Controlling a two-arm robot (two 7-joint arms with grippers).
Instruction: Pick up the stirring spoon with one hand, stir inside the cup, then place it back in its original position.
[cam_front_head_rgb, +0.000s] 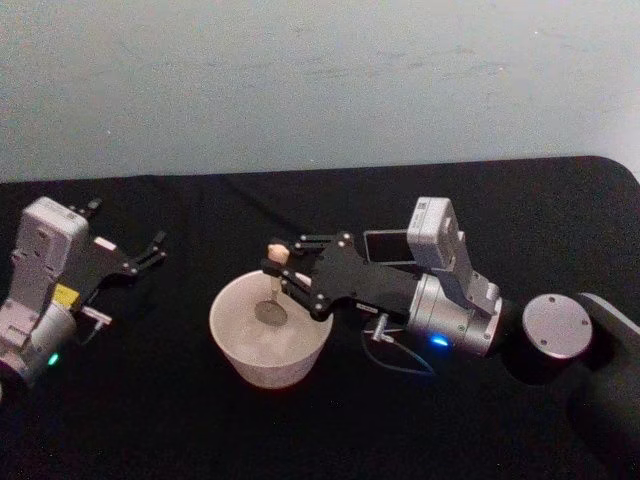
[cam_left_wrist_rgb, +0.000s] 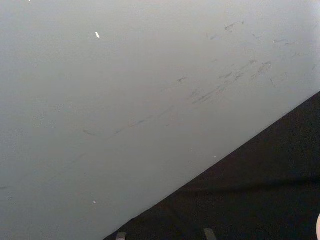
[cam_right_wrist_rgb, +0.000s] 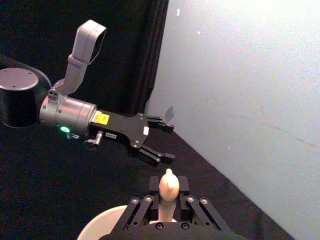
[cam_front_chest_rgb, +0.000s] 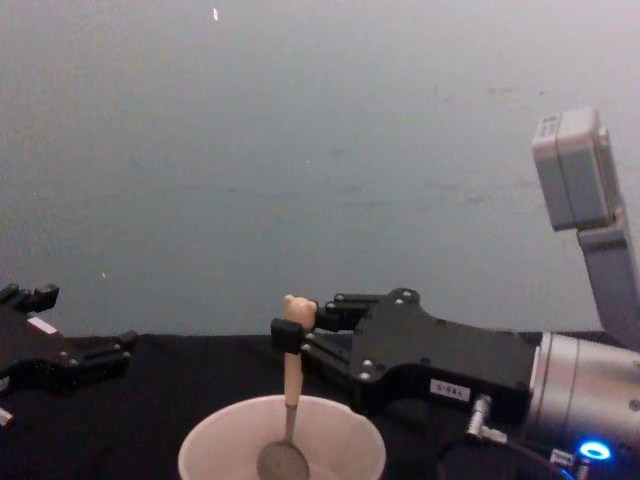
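Two black-fingered grippers share a black cloth-covered table (cam_front_head_rgb: 480, 200) below a pale grey wall (cam_front_head_rgb: 300, 80); the right gripper (cam_front_head_rgb: 275, 266), reaching in from the right of the head view toward frame centre, pinches the thin beige, bear-knobbed stirring spoon (cam_front_head_rgb: 273, 290) just under its knob; the spoon stands nearly upright, its round dark bowl down inside the wide cream-white round cup (cam_front_head_rgb: 232, 345) at lower centre, close to the cup's floor, though contact there cannot be made out; in the chest view the knob pokes up above the clamped fingers while the stem drops past the rim; a dark grey square-sided holder box (cam_front_head_rgb: 386, 248) sits just behind the right gripper's body, right of centre; the left gripper (cam_front_head_rgb: 127, 223) rests at the far left edge, well apart from the cup, its fingers spread and holding nothing.
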